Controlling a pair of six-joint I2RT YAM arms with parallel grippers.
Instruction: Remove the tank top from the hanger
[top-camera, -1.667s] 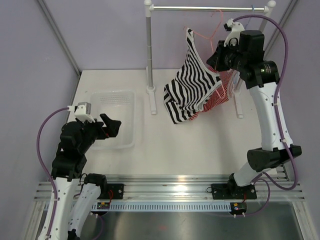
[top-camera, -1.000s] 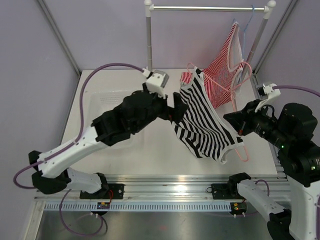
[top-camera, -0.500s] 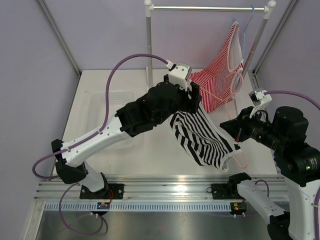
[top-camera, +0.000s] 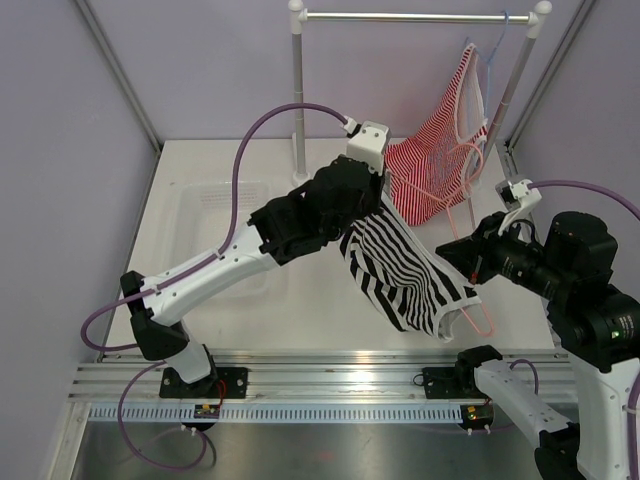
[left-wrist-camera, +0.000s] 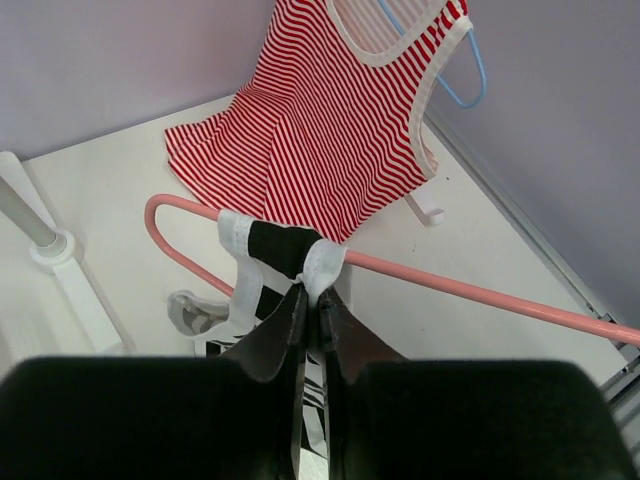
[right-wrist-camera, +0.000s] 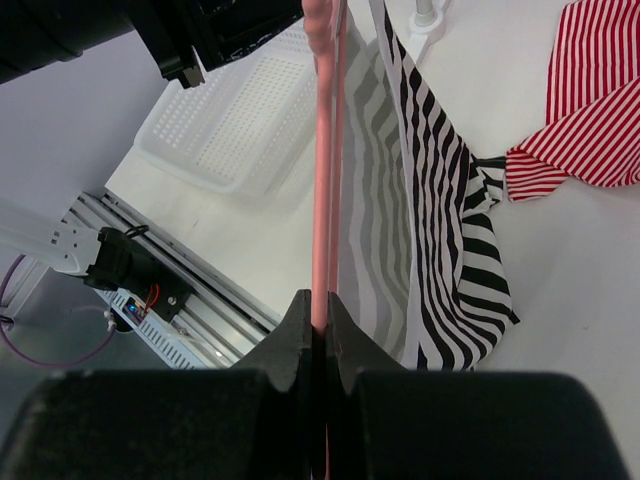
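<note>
The black and white striped tank top (top-camera: 405, 270) hangs on the pink hanger (top-camera: 483, 318), held tilted above the table. My left gripper (top-camera: 379, 206) reaches in from the left, shut on the top's white-trimmed strap (left-wrist-camera: 318, 262) where it loops over the hanger's wire (left-wrist-camera: 480, 292). In the left wrist view the left gripper (left-wrist-camera: 312, 296) pinches the strap just below the wire. My right gripper (top-camera: 456, 248) is shut on the hanger; in the right wrist view the pink wire (right-wrist-camera: 322, 150) runs straight out from the right gripper (right-wrist-camera: 322, 300), with the tank top (right-wrist-camera: 440, 200) draped to its right.
A red-and-white striped top (top-camera: 440, 165) on a pale blue hanger (left-wrist-camera: 462, 88) hangs from the rack rail (top-camera: 420, 16) at the back right. The rack's left post (top-camera: 298, 100) stands behind my left arm. A clear plastic basket (top-camera: 210, 215) lies at the left, partly under that arm.
My left arm has swung across from the left to the hanger's upper end and its gripper has gone from open to shut on the strap. The right gripper keeps its hold.
</note>
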